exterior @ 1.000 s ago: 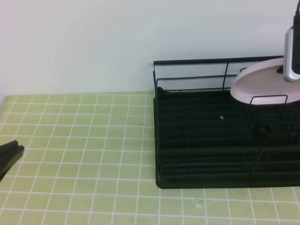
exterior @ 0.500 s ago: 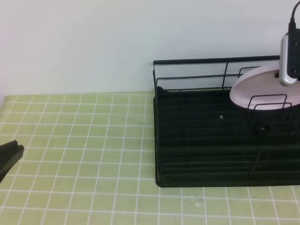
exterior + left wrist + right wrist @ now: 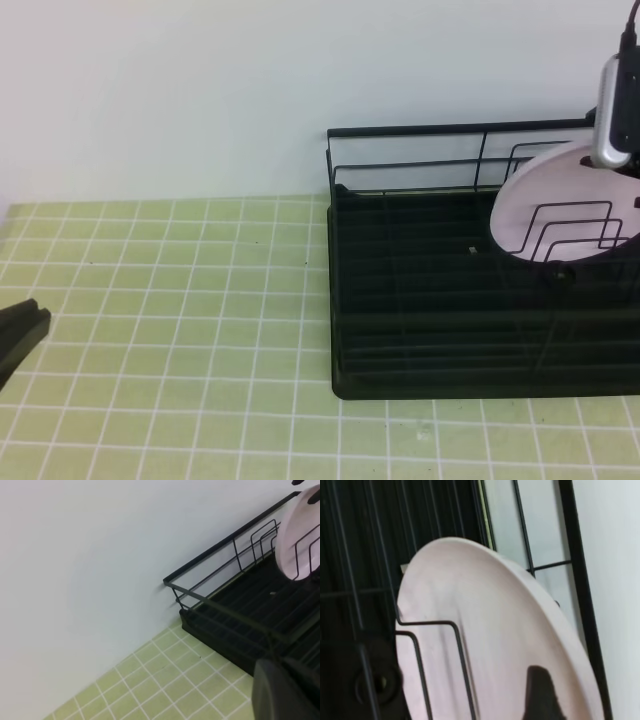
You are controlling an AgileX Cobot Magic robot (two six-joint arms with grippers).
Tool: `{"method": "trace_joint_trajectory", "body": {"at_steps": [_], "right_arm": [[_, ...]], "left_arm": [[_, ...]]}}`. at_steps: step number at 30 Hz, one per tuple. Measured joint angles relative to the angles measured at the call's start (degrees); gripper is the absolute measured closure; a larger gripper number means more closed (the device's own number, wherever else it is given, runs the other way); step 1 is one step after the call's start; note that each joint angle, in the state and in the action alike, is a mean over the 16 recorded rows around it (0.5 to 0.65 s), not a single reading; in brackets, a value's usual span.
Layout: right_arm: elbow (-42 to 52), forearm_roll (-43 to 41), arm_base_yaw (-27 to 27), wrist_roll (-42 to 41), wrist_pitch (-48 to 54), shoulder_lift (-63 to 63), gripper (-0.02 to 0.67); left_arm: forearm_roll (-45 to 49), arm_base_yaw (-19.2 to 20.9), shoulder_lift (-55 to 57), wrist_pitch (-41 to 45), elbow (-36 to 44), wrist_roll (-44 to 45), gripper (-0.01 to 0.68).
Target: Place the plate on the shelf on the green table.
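- exterior high view: the plate (image 3: 545,205) now stands steeply tilted in the shelf (image 3: 430,300), behind the looped dividers (image 3: 575,225) at the far right; a second ago it hung nearly flat above those loops, and half a second ago it was partly tipped
- so the plate has swung down from lying to leaning, with its lower edge dropped between the wires near the rack's back rail
- judging from that, the placing itself looks all but done: the plate seems to rest on the rack, which sits on the green table (image 3: 170,300)
- the right gripper (image 3: 540,695) shows in its wrist view only as one dark fingertip (image 3: 539,690) lying against the plate's face near the bottom of the picture; the other finger is out of sight
- whether these jaws are spread or pinching the rim i cannot tell from the pictures; the fingertip looks in contact or just beside the plate
- the plate lies right under and in front of that finger, its rim curving away to the upper left
- the left gripper (image 3: 15,335), low at the left edge and well apart from the rack, has its jaws pressed together on nothing
- what seems left: letting go cleanly and lifting out without nudging the plate off its divider
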Motion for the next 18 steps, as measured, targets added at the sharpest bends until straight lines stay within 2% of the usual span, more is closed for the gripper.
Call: {"method": "trace_joint_trajectory", "body": {"at_steps": [6, 11, 14, 18], "right_arm": [[0.00, 4.05, 0.00, 0.00, -1.84, -2.85, 0.246], [0.00, 13.24, 0.00, -0.01, -5.68, -8.35, 0.257], [-0.01, 21.97, 0.00, -0.03, -8.89, -13.13, 0.297], [0.01, 34.83, 0.00, -0.03, -13.47, -20.50, 0.385]], "left_arm": [[4.26, 0.00, 0.00, 0.04, 0.27, -0.77, 0.673], [10.16, 0.00, 0.00, 0.00, 1.17, -5.01, 0.673], [14.30, 0.00, 0.00, -0.12, 2.52, -9.26, 0.673], [20.96, 0.00, 0.00, -0.23, 5.51, -16.73, 0.673]]}}
